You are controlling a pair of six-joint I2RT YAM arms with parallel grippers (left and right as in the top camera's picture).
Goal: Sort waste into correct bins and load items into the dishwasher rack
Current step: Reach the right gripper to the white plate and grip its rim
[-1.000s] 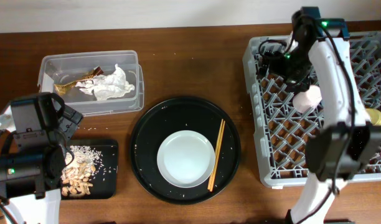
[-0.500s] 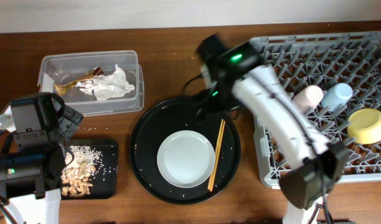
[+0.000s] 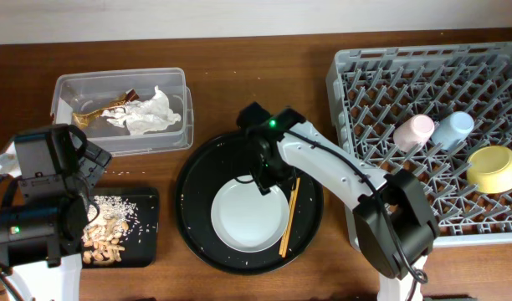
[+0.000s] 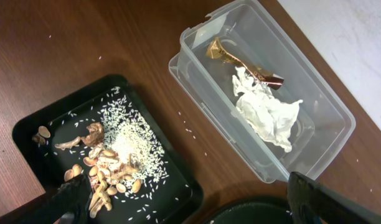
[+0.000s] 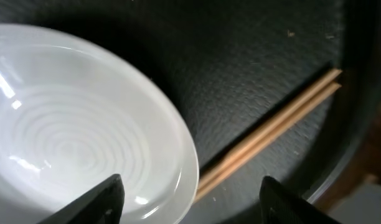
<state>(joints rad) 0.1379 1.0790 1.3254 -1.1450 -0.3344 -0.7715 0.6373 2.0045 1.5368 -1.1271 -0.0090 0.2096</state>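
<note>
My right gripper (image 3: pixel 266 176) is open and empty, low over the large round black tray (image 3: pixel 197 180), its jaws astride the right rim of the pale grey plate (image 3: pixel 248 219). The plate (image 5: pixel 72 143) and the wooden chopsticks (image 5: pixel 271 127) fill the right wrist view; the chopsticks (image 3: pixel 289 209) lie just right of the plate. The pink cup (image 3: pixel 413 131), light blue cup (image 3: pixel 453 127) and yellow-green bowl (image 3: pixel 493 167) sit in the grey rack (image 3: pixel 348 84). Tissue (image 4: pixel 265 112) and the gold-brown wrapper (image 4: pixel 240 61) lie in the clear box (image 4: pixel 315 93). Rice and scraps (image 4: pixel 119 152) lie in the small black tray (image 4: pixel 35 134). My left gripper (image 4: pixel 190 208) is open and empty above it.
Stray rice grains dot the wooden table (image 3: pixel 239 84) and the round tray. The left arm's body (image 3: pixel 47 192) stands over the left end of the small black tray (image 3: pixel 147 201). The clear box (image 3: pixel 72 84) is at the back left.
My right arm swung left from the rack, where it left the pink cup, and came down over the round tray at the plate's right rim. The left arm has not moved.
</note>
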